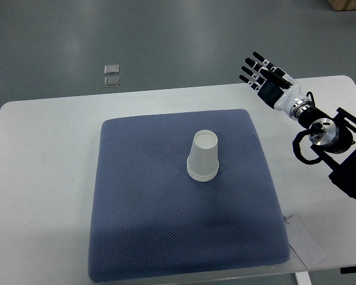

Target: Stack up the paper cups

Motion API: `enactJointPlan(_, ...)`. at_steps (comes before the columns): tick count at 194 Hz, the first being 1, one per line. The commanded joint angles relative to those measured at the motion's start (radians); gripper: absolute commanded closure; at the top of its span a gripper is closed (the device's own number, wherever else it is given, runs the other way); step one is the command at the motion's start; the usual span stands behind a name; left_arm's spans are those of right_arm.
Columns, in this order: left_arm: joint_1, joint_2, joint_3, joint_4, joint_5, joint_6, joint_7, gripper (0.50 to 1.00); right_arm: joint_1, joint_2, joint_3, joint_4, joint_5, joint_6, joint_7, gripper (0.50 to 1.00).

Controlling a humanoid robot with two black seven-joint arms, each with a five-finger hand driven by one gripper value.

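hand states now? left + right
Left hand: not in view.
Right hand: open, fingers spread, holding nothing, raised over the table's far right, apart from the stacked paper cups on the blue mat.

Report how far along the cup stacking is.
Done, by the look of it: the paper cups stand upside down as one nested stack near the middle of the blue mat; layered rims show at the base. In hand: nothing. The right hand is up over the table's far right edge, fingers spread, well clear of the stack. Left: no loose cup is visible, so likely nothing remains.
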Motion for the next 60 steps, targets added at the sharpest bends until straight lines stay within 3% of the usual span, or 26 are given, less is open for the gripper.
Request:
enactJointPlan(1,0.000,0.000,0.001,0.000,-0.001,0.000,0.000,0.500,0.000,0.000,0.003,-0.004,0.003,0.001,0.001,0.587)
enactJointPlan(60,0.000,0.000,0.000,0.000,0.001,0.000,0.000,0.500,-0.001,0.002,0.003,-0.007,0.003,0.001,0.001,0.587)
